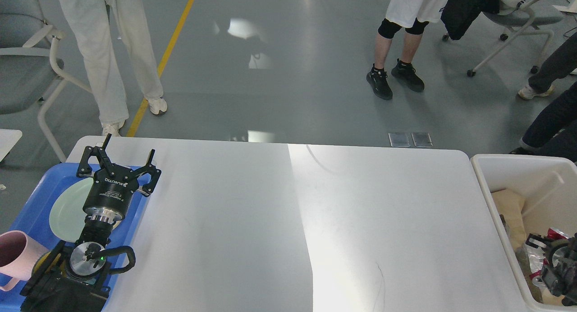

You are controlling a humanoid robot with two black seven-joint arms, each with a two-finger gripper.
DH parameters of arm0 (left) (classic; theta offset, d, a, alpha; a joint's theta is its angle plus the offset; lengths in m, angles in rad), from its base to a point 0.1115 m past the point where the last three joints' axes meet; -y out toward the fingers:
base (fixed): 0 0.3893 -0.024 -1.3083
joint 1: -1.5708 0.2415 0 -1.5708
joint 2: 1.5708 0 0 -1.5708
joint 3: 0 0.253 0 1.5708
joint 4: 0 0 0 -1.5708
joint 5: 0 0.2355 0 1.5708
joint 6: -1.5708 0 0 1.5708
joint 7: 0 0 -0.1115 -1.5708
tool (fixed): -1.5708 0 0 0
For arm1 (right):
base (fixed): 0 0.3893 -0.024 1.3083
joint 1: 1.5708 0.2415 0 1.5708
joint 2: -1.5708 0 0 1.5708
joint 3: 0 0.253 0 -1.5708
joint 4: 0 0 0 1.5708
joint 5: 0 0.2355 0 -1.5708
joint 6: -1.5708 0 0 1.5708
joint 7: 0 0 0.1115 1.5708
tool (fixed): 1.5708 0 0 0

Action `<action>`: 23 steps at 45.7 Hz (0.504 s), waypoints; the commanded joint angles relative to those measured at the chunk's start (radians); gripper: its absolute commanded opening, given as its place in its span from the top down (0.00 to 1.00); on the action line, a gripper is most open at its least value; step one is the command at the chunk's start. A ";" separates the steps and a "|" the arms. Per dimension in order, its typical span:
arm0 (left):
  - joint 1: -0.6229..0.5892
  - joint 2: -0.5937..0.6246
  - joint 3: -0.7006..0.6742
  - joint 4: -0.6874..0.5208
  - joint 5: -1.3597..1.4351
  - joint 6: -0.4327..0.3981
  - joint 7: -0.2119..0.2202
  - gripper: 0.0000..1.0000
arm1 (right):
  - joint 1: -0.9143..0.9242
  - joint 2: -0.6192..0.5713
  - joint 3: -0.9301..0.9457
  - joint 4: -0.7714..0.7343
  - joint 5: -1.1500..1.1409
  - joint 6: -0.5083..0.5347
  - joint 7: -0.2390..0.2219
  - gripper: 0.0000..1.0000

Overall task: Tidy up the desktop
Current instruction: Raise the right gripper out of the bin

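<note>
1. Large white rectangular desktop point(288, 222) with rounded corners fills the lower view; a faint seam runs across its middle.
2. White open-topped plastic bin point(505, 165) sits just off the right edge, holding brown paper point(509, 208) and crumpled wrappers.
3. Blue plastic tray point(31, 208) overlaps the left edge, carrying a pale green plate point(67, 210); pink mug point(16, 253) at its near end.
4. Left gripper point(128, 156) above the tray, fingers apart, empty.
5. Right gripper point(547, 255) inside the bin; finger state cannot be told.

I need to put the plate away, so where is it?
Head view, left side: the pale green plate lies in the blue tray, partly under the left gripper, behind the pink mug.
</note>
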 commanded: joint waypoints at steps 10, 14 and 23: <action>0.000 0.000 0.000 0.000 -0.001 0.000 0.000 0.03 | 0.000 -0.004 0.001 0.011 -0.001 -0.057 0.003 0.00; 0.000 0.000 0.000 0.000 0.000 0.000 0.000 0.03 | 0.003 -0.006 0.002 0.010 -0.001 -0.057 0.006 0.00; 0.000 0.000 0.000 0.000 0.000 0.000 0.000 0.03 | 0.061 -0.027 0.188 0.002 0.031 -0.058 0.011 0.00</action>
